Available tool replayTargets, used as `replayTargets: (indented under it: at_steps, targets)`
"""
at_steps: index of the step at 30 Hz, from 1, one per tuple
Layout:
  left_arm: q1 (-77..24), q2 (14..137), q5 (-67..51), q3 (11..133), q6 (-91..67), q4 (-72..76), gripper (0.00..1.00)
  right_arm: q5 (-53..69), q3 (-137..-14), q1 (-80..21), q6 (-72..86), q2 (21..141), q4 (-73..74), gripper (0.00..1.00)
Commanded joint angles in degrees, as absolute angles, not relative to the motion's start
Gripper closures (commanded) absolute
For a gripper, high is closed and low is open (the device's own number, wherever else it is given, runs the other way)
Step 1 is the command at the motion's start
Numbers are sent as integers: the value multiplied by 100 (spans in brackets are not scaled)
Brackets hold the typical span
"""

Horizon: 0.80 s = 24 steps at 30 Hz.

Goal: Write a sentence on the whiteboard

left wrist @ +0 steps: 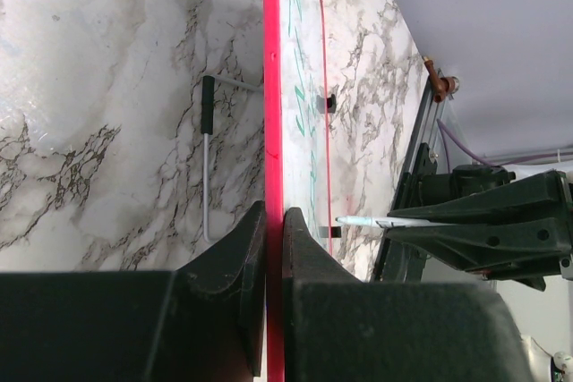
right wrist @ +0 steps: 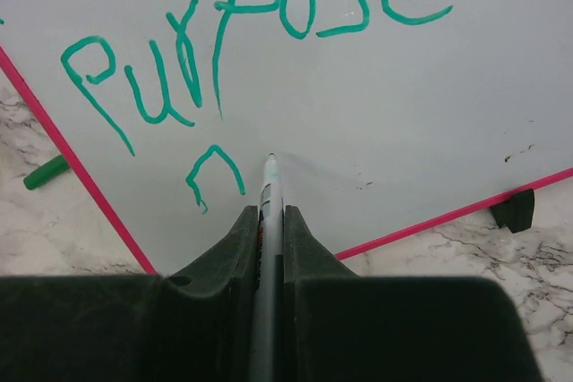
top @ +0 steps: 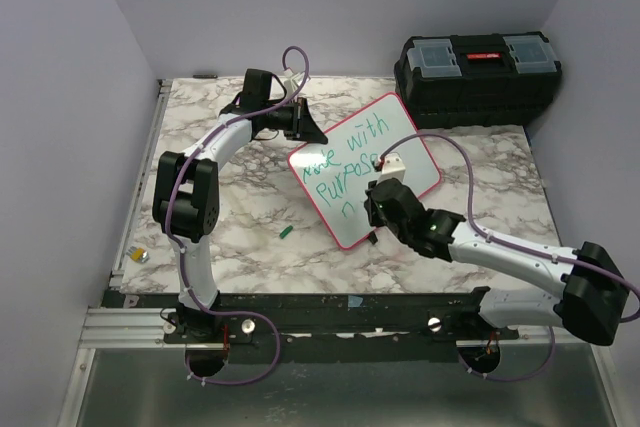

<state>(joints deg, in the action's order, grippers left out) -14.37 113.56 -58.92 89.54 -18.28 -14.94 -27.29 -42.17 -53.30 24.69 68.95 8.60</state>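
Whiteboard (top: 412, 159) pinned, marker (right wrist: 269, 178) down.
Left gripper (left wrist: 274, 221) clamped on the board's pink frame; right gripper (right wrist: 270, 219) clamped on marker, tip beside green "n" (right wrist: 215, 149).

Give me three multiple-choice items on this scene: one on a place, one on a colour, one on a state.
1. Where is the toolbox? A far right; B near left; C between the arms.
2. What colour is the writing? A blue; B green; C black.
3. The left gripper is: A open; B shut on nothing; C shut on the whiteboard.
Answers: A, it shows top right in the overhead view; B, green letters fill the right wrist view; C, it pinches the board's red edge.
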Motion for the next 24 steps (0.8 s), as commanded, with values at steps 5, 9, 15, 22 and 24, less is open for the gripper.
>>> replayTargets:
  at_steps: [5, 9, 15, 22, 24]
  targets:
    - [-1398, 11145, -5571, 8886, -1310, -1143, 100, -3200, -4532, -5341, 2560, 7240, 673, 99]
    - [-1400, 11146, -5573, 8890, -1310, -1147, 100, -3139, -4602, -5335, 2519, 7406, 595, 99]
    - [-1389, 11146, -5589, 8897, -1317, -1139, 100, -2947, -4607, -5336, 2519, 7510, 531, 99]
    - [-1372, 11136, -5590, 8888, -1318, -1134, 100, -2549, -4543, -5336, 2470, 7484, 593, 99]
    - [-1371, 11127, -5595, 8887, -1318, -1126, 100, -2438, -4481, -5336, 2519, 7450, 623, 99]
